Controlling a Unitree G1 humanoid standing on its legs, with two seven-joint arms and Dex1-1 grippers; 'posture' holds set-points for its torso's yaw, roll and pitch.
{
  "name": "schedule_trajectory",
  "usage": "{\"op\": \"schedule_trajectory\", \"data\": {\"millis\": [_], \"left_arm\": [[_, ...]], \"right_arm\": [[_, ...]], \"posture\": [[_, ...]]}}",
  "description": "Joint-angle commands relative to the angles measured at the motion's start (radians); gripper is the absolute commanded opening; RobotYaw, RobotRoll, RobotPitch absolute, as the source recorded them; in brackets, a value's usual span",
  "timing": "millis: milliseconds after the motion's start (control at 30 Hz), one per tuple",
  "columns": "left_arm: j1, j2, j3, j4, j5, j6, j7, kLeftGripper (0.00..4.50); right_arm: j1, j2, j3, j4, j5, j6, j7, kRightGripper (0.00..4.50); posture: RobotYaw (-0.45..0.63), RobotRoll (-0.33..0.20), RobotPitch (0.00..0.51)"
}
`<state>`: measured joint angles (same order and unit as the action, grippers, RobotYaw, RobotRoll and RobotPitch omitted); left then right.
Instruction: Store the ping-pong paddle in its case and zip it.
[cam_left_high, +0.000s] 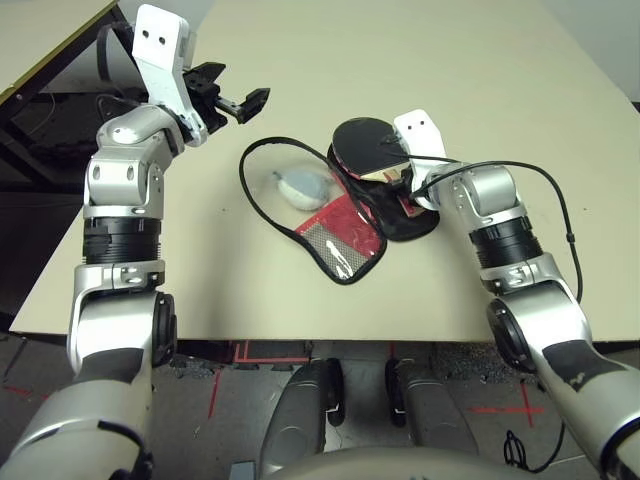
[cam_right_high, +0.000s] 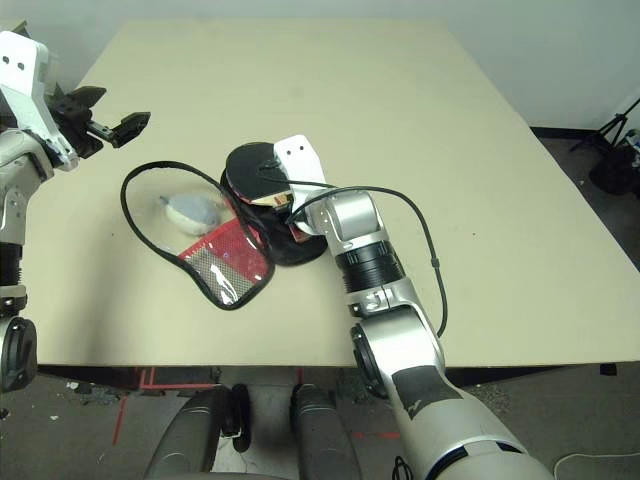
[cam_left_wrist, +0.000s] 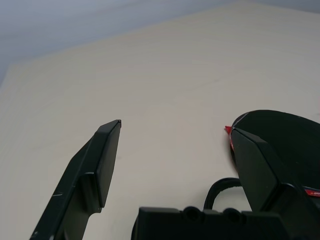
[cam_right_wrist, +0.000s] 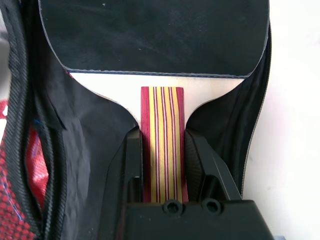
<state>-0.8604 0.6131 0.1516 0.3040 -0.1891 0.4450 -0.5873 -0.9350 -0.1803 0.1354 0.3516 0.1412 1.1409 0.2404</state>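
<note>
On a beige table (cam_left_high: 480, 120), the right gripper (cam_right_wrist: 161, 150) is closed on the striped handle of the ping-pong paddle (cam_right_wrist: 155, 35), which lies over the open case (cam_left_high: 345, 225) but is not fully inside. Seating it and zipping are left. At ten o'clock from the case, the left gripper (cam_left_high: 232, 98) hovers level, its fingers spread and empty.

My right gripper (cam_right_wrist: 162, 165) is showing black fingers around a handle striped red and yellow. Ahead of it the ping-pong paddle (cam_right_wrist: 152, 35) is showing a black rubber face over a pale wooden neck. The case (cam_left_high: 345, 235) beneath is lying black inside, with a red mesh flap carrying a white mark. Left of it a grey-blue pouch (cam_left_high: 300, 187) is sitting on the beige table (cam_left_high: 400, 60).
</note>
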Motion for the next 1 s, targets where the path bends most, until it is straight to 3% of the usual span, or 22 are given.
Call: {"op": "schedule_trajectory", "data": {"millis": [33,233,600,733,1000], "left_arm": [[0.017,0.012,0.015,-0.025,-0.008,0.012,0.010,4.50],[0.022,0.016,0.017,-0.005,-0.007,0.009,0.016,4.50],[0.118,0.085,0.053,0.180,0.015,-0.066,0.030,4.50],[0.218,0.069,0.022,0.208,0.018,-0.059,0.000,4.50],[0.318,0.003,-0.099,-0.086,-0.055,0.171,-0.120,4.50]], "right_arm": [[0.017,-0.004,0.007,-0.035,-0.010,0.011,0.006,1.13],[0.031,-0.002,0.000,-0.056,-0.013,0.032,-0.001,1.13],[0.056,-0.080,0.044,-0.130,-0.019,-0.145,0.103,4.46],[0.070,-0.150,0.020,-0.150,-0.028,-0.250,0.149,4.46],[0.084,-0.250,-0.072,-0.127,-0.035,-0.283,0.142,4.46]], "posture": [[0.02,0.000,0.152],[0.00,0.000,0.157],[-0.02,0.000,0.164],[-0.03,0.000,0.168],[-0.05,0.000,0.178]]}}
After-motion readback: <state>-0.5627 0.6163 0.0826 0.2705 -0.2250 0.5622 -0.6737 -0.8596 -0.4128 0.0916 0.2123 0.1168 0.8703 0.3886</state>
